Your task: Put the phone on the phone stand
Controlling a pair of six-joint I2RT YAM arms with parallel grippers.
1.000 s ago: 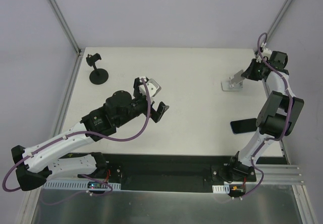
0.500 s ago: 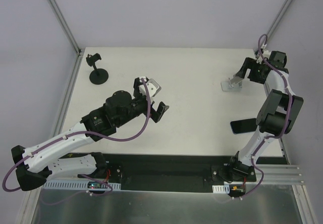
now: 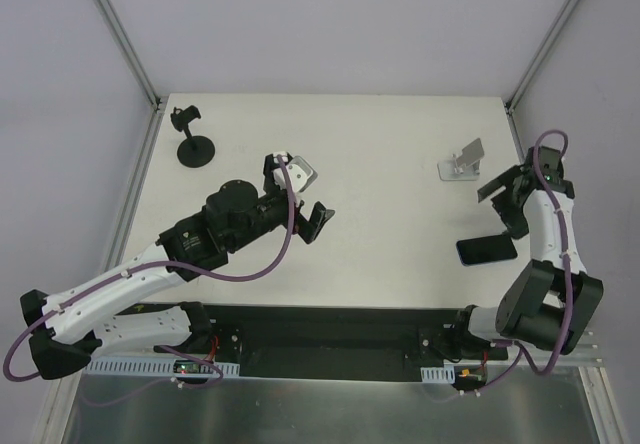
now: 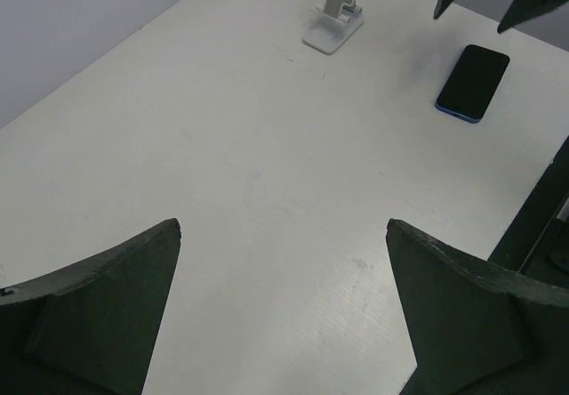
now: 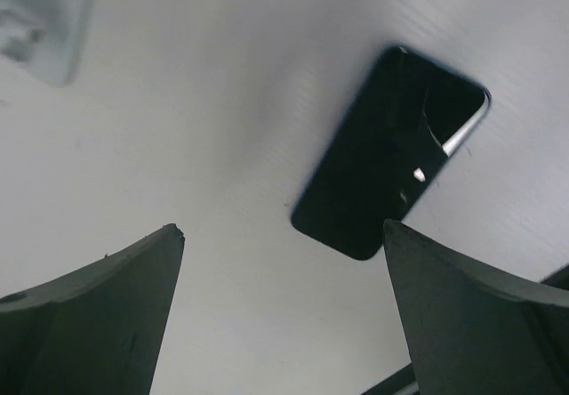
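Note:
The black phone (image 3: 487, 249) lies flat on the white table near its right front edge; it also shows in the left wrist view as the phone (image 4: 473, 81) and under the right wrist camera as the phone (image 5: 391, 177). The silver-white phone stand (image 3: 462, 162) stands empty behind it, seen too as the stand (image 4: 336, 17) and, blurred, as the stand (image 5: 44, 21). My right gripper (image 3: 505, 202) hovers open between stand and phone, above the table, with nothing between its fingers (image 5: 107, 306). My left gripper (image 3: 298, 190) hangs open and empty over mid-table, fingers (image 4: 98, 306) spread wide.
A black round-based pole stand with a clamp top (image 3: 193, 144) stands at the back left. The table's right edge (image 3: 530, 179) runs just beside the right arm. A black rail (image 3: 330, 329) borders the near edge.
The right gripper opened beside the phone stand, then drew back toward the near side and now hangs over the phone. The left arm has barely moved.

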